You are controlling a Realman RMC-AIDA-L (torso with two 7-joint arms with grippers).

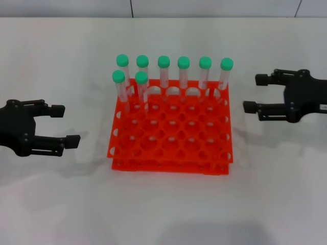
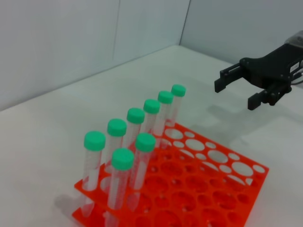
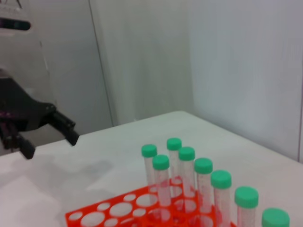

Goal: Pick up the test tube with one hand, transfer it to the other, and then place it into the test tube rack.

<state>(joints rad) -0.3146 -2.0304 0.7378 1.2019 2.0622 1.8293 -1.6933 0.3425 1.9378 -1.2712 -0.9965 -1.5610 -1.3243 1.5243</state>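
Tubes [image 1: 163, 71] numbered eight, all green-capped and upright in the rack [image 1: 173, 138]: six in a row along the rack's top edge in the head view, and two more just below that row at its left end. No tube lay loose on the tabletop [image 1: 163, 209], and neither end effector held one. The rack was a single orange-red block at the frame's centre, its remaining holes unfilled.

Two end effectors were in view. The left end effector [image 1: 64, 124] hung at the left edge of the frame, level with the rack's lower half, fingers spread wide with nothing between them. The right end effector [image 1: 254, 93] hung at the right edge, level with the rack's upper half, its fingers likewise parted and bare. Both pointed inward at the rack and stood well apart from it.

Bare tabletop ran on both sides between rack and fingertips, and a broad strip lay below the rack toward the bottom of the frame. Above the tube row, the tabletop reached a grey wall [image 1: 163, 7] along the top edge.
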